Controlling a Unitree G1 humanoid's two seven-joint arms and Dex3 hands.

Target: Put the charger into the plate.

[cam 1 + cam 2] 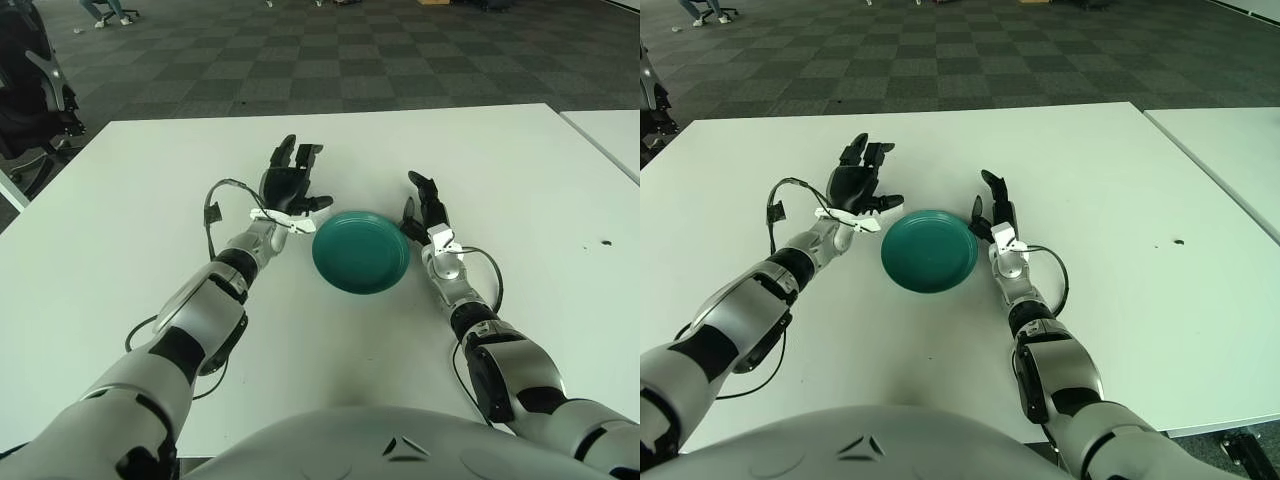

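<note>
A round teal plate [360, 252] lies on the white table [150, 180] in front of me, and nothing shows inside it. My left hand [292, 182] is just left of the plate's far-left rim, with fingers spread and pointing away and the thumb [320, 203] close to the rim. It holds nothing I can see. My right hand [425, 208] is just right of the plate with its fingers extended and empty. No charger shows in either view. The white pieces at both wrists are part of the arms.
A second white table [612, 135] stands to the right across a narrow gap. A small dark mark [605, 242] is on the table at the right. A black office chair [35, 95] stands off the table's far left corner.
</note>
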